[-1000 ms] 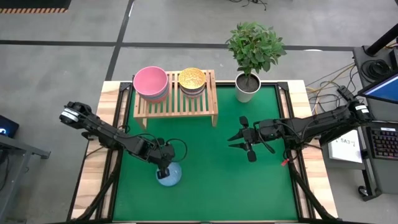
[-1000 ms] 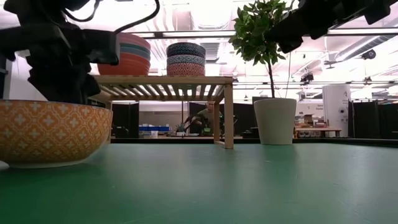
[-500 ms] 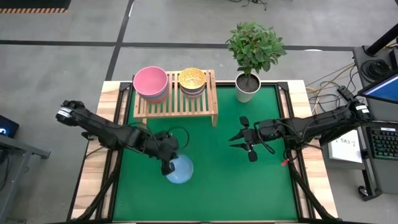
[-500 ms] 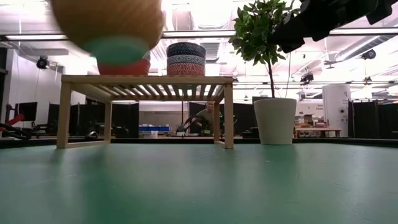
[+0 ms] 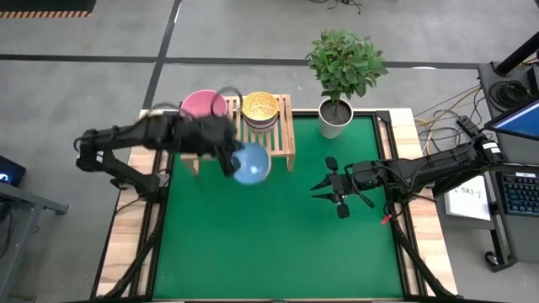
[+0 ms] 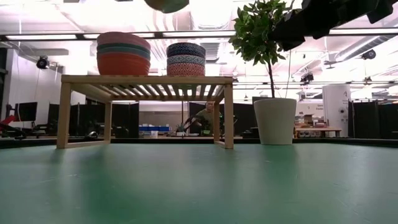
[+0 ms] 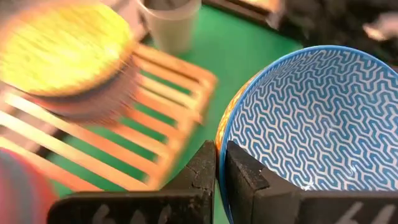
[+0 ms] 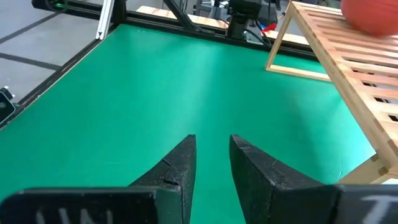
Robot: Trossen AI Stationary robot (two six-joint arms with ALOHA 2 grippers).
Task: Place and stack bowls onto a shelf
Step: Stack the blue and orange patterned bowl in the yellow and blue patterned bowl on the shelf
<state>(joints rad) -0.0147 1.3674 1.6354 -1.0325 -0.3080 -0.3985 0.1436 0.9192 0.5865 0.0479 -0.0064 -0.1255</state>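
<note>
While pinched at its rim by the left tool [image 7: 221, 163], the patterned bowl [image 5: 250, 162] is judged rigid, slippery, breakable.

Compare against the frames from one second ago. The left pincer [image 5: 229, 160] has lifted the light blue patterned bowl [image 5: 250, 162] off the green surface [image 5: 278, 236] and carried it up to the front edge of the shelf [image 5: 286, 135], just below the yellow bowl stack [image 5: 260, 108]. In the low view, the bowl [image 6: 166, 5] has risen from resting on the surface to the frame's top edge. The left arm now lies across the pink bowl stack [image 5: 202, 104].
</note>
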